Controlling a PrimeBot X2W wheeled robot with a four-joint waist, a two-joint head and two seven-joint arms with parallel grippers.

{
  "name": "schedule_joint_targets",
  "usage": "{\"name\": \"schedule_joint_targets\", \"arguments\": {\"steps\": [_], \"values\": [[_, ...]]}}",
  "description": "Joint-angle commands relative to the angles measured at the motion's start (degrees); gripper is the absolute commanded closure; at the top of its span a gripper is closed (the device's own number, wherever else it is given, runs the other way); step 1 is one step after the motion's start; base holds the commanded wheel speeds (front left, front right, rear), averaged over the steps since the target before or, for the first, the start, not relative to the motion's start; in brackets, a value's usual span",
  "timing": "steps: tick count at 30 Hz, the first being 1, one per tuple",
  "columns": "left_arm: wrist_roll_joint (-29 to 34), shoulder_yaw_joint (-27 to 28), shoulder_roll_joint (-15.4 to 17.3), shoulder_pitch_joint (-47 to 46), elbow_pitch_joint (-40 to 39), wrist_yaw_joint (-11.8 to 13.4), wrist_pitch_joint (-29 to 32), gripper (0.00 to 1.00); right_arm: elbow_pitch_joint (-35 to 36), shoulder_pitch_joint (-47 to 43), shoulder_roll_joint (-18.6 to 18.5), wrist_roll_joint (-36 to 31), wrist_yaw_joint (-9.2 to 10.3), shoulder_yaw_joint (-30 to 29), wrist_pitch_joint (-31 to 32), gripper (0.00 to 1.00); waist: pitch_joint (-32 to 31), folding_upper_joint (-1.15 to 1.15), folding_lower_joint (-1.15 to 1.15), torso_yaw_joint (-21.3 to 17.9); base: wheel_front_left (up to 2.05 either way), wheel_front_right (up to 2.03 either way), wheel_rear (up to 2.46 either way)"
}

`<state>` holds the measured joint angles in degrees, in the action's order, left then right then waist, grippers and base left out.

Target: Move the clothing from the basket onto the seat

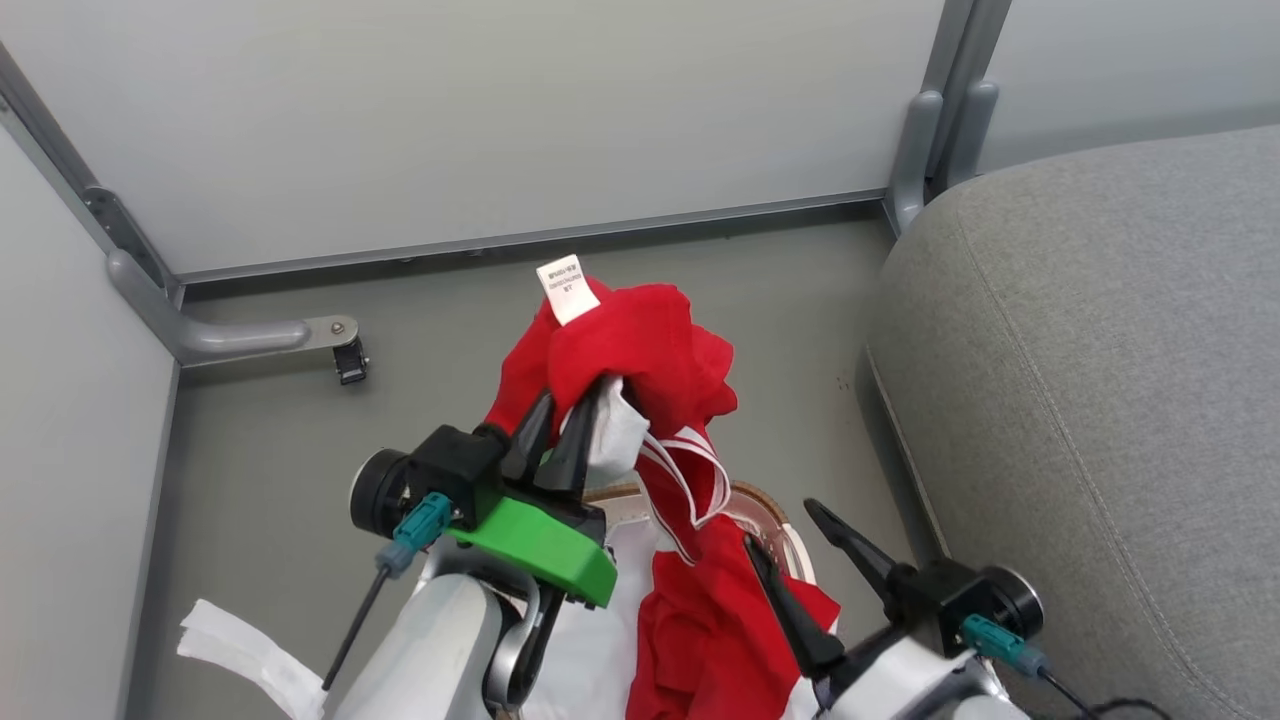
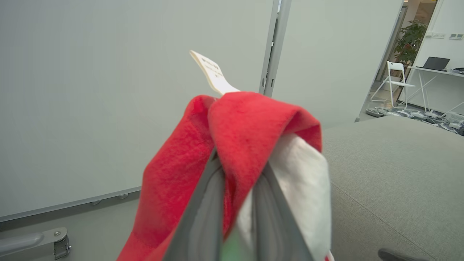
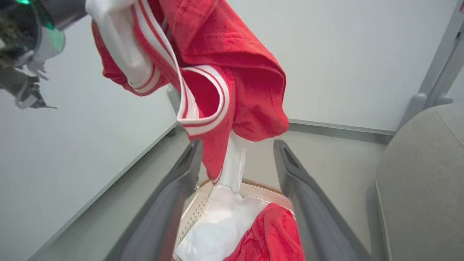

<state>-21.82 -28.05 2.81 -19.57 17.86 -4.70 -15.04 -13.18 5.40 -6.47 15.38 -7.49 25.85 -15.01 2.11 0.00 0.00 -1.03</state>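
Note:
My left gripper [image 1: 565, 410] is shut on a red garment [image 1: 640, 345] with a white label [image 1: 567, 288] and striped trim [image 1: 690, 470], held up above the basket [image 1: 765, 500]. The left wrist view shows the red fabric [image 2: 246, 123] pinched between my fingers [image 2: 203, 214], with some white cloth caught in too. A second red garment [image 1: 715, 620] lies in the basket on the white liner [image 3: 221, 224]. My right gripper [image 1: 785, 545] stands open over the basket with nothing between its fingers. The grey seat [image 1: 1110, 390] is to the right.
Pale partition walls [image 1: 480, 110] with grey metal feet [image 1: 250, 335] and posts [image 1: 935, 120] close off the back and left. A strip of white cloth [image 1: 240, 650] lies on the grey floor at lower left. Bare floor [image 1: 790, 300] runs between basket and wall.

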Motion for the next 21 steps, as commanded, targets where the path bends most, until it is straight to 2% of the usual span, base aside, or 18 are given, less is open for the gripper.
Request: {"name": "schedule_joint_targets", "arguments": {"steps": [1, 7, 12, 21], "values": [[0.0, -0.9, 0.2, 0.1, 0.2, 0.0, -0.2, 1.00, 1.6, 2.1, -0.6, -0.2, 0.00, 0.7, -0.2, 0.00, 0.2, 0.00, 0.00, 0.6, 0.00, 0.00, 0.00], [-1.6, -4.0, 0.2, -0.8, 0.9, -0.2, -0.2, 1.00, 2.9, 8.1, -1.7, -1.5, 0.01, 4.7, -0.2, 0.00, 0.7, 0.00, 0.00, 2.7, 0.00, 0.00, 0.00], [-3.2, -6.9, 0.2, -1.5, 0.8, 0.1, -0.2, 1.00, -1.1, 12.5, -2.2, -3.9, 0.01, 7.7, -0.2, 0.00, 1.0, 0.00, 0.00, 5.2, 0.00, 0.00, 0.00], [-6.2, -11.8, 0.2, -2.8, 0.1, 0.6, -0.2, 1.00, -10.5, 17.0, 0.8, -7.2, 0.01, 8.5, -0.2, 0.00, 1.9, 0.00, 0.00, 9.4, 0.00, 0.00, 0.00]]}}
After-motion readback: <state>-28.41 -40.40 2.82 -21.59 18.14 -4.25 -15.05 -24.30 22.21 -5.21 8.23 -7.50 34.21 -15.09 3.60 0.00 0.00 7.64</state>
